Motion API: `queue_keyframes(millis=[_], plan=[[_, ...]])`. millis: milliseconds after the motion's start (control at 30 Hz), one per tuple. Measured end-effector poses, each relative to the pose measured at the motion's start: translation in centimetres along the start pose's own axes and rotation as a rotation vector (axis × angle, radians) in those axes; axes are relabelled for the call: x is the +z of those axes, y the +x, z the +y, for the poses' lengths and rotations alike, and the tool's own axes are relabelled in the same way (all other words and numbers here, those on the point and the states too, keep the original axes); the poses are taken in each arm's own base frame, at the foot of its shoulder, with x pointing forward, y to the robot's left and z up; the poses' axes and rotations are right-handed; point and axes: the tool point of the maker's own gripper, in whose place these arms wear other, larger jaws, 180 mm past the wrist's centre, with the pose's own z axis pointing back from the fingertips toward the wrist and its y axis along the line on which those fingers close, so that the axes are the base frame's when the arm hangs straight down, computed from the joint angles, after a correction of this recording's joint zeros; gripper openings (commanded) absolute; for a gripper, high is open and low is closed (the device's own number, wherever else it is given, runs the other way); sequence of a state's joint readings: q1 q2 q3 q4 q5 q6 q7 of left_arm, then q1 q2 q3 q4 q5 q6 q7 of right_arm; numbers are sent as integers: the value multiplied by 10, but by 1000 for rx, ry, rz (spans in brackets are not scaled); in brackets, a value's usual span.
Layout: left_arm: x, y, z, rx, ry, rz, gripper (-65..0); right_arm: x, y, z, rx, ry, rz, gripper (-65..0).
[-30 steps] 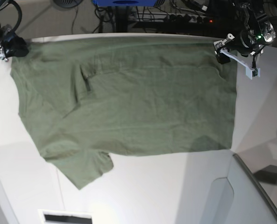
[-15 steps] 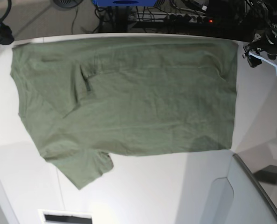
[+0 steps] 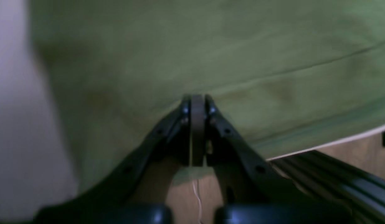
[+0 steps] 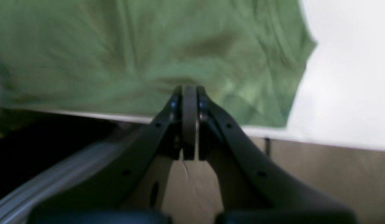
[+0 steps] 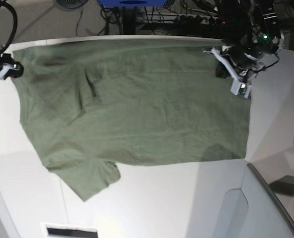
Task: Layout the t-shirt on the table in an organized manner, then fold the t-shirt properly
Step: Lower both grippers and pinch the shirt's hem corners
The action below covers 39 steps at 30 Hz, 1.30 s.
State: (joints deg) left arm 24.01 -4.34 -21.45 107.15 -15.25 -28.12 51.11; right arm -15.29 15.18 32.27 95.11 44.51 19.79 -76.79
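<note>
Both sets of jaws are shut, tips at the t-shirt (image 5: 137, 109) far edge.

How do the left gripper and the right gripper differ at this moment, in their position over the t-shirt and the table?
In the base view, the left gripper sits at the t-shirt's right far corner, over the cloth, while the right gripper sits at its left far corner, at the cloth's edge. The left wrist view shows table left of the cloth; the right wrist view shows table right of it. Both are shut, tips above the shirt by the far table edge.
</note>
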Motion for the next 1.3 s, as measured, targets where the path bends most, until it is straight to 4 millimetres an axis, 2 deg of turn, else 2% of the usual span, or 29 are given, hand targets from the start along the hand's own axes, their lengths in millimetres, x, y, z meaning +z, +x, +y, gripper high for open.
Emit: queue_keyframes(millis=[133, 233, 333, 467, 533, 633, 767, 867, 967, 1033, 1200, 1300], plan=[[-1, -2, 5, 51, 44, 8, -650, -8, 15, -10, -171, -98, -4, -650], [0, -6, 15, 70, 77, 25, -650, -11, 10, -16, -239, -109, -4, -650], [-2, -13, 27, 56, 98, 49, -650, -9, 1, -18, -198, -129, 12, -650], [-6, -20, 44, 7, 175, 56, -650, -10, 17, -2, -38, -98, -69, -650], [-11, -25, 46, -13, 183, 50, -650, -13, 15, 3, -8, -82, -79, -650], [-17, -43, 48, -11, 190, 99, -650, -16, 4, -2, -13, -103, -43, -650], [-21, -59, 50, 18, 186, 139, -650, -16, 9, 0, -12, -95, -62, -650], [-20, -56, 52, 14, 190, 123, -650, -16, 7, -1, -13, -97, -54, -650], [-15, -34, 50, -6, 192, 30, -650, -16, 7, 0, -13, -96, -56, -650], [-11, -24, 56, 3, 206, -7, -650, -16, 7, -1, -13, -97, -55, -650], [-8, -13, 97, -10, 291, 75, -650, -16, 7, 0, -12, -96, -55, -650], [-5, 0, 115, -24, 323, 107, -434, -16, 7, -1, -12, -97, -54, -650]])
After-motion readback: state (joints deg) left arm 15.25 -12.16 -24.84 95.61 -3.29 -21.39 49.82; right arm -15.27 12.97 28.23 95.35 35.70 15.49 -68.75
